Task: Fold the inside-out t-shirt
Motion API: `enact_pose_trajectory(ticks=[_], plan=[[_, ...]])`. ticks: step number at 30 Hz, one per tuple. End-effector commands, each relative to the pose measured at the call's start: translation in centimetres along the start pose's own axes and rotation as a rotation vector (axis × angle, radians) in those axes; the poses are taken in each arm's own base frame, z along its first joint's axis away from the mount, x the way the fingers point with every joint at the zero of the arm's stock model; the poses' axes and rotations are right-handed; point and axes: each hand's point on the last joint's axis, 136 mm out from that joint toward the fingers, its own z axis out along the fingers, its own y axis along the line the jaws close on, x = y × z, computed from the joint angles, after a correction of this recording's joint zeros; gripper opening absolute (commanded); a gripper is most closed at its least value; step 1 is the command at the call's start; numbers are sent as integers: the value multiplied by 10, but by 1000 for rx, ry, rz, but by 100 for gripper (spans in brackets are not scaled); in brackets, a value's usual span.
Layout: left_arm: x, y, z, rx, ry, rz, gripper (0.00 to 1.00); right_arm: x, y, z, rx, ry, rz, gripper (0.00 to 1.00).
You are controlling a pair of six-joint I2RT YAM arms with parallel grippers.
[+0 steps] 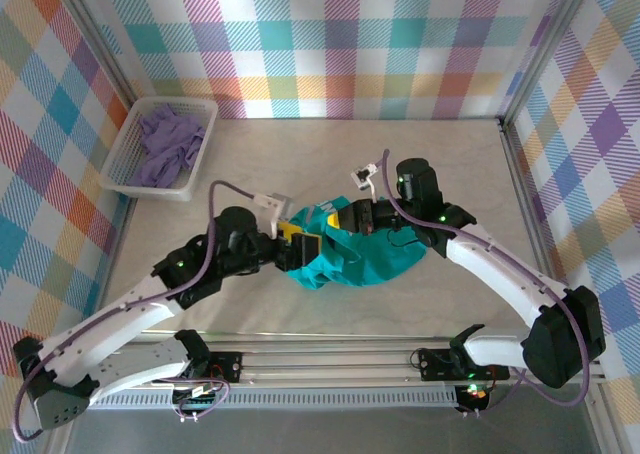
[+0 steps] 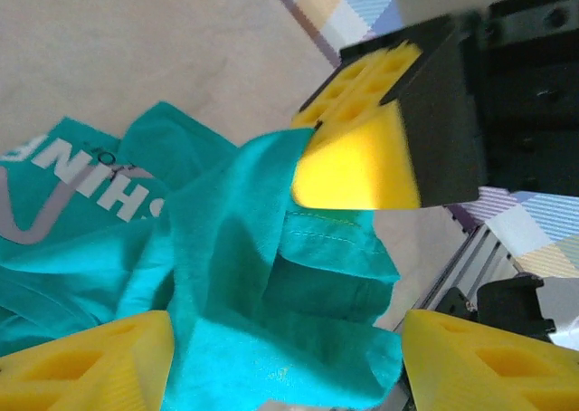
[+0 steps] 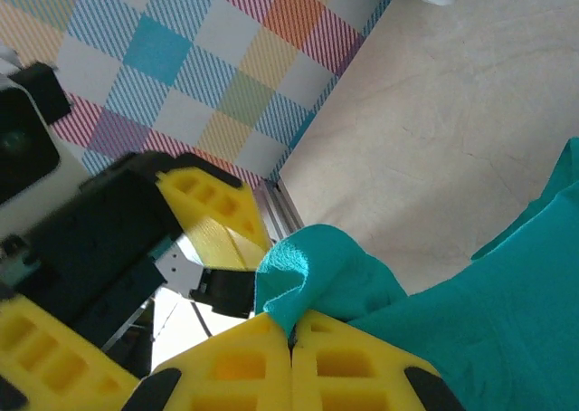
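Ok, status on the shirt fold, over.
Left gripper open over the shirt. Right gripper shut on a shirt edge. Shirt bunched mid-table, not yet folded. Basket with purple garment far left, apart.

pale printed capitals [image 2: 90,177], upside down, partly hidden, word unclear, on inside-out t-shirt [image 2: 231,271]

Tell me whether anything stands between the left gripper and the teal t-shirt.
Nothing visible does: the left gripper stands open with the t-shirt between its fingers. The right gripper pinches a fold close beside.
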Motion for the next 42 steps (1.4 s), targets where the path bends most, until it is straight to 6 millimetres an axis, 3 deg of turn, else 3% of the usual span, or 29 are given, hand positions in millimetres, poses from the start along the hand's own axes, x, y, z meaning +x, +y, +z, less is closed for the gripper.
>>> enact_pose_trajectory(ticks=[1, 3, 5, 9, 13, 15, 20, 25, 29, 33, 36, 40, 42], plan=[[-2, 6, 12, -60, 13, -32, 65, -13, 13, -4, -24, -38, -10, 0], [-3, 10, 17, -78, 12, -26, 58, -12, 12, -5, -13, -35, -18, 0], [-4, 2, 23, -29, 12, -20, 43, -11, 10, -6, -2, -34, -23, 0], [-9, -37, 23, 231, -16, 3, 19, -9, 5, -11, 22, -22, -35, 0], [-10, -80, -13, 580, -83, 97, 10, -14, -5, -28, 41, -19, -49, 2], [-9, -89, -27, 655, -102, 144, 0, -15, -6, -33, 34, -7, -51, 5], [-16, -82, -37, 714, -131, 143, 0, -10, -5, -33, 38, 52, -58, 22], [-21, -72, -35, 693, -143, 138, 0, -8, -22, -56, 284, 29, -148, 43], [-23, -63, -31, 655, -144, 136, 0, 0, 6, -78, 299, -44, -387, 48], [-19, -59, -29, 635, -134, 154, 0, 19, 50, -85, 166, -113, -615, 51], [-19, -59, -29, 633, -136, 162, 0, 40, 72, -69, -3, -62, -685, 49], [-19, -59, -29, 634, -132, 164, 0, 59, 75, -39, -110, 56, -696, 48], [-19, -59, -30, 635, -130, 166, 0, 56, 68, -30, -111, 69, -684, 48]])
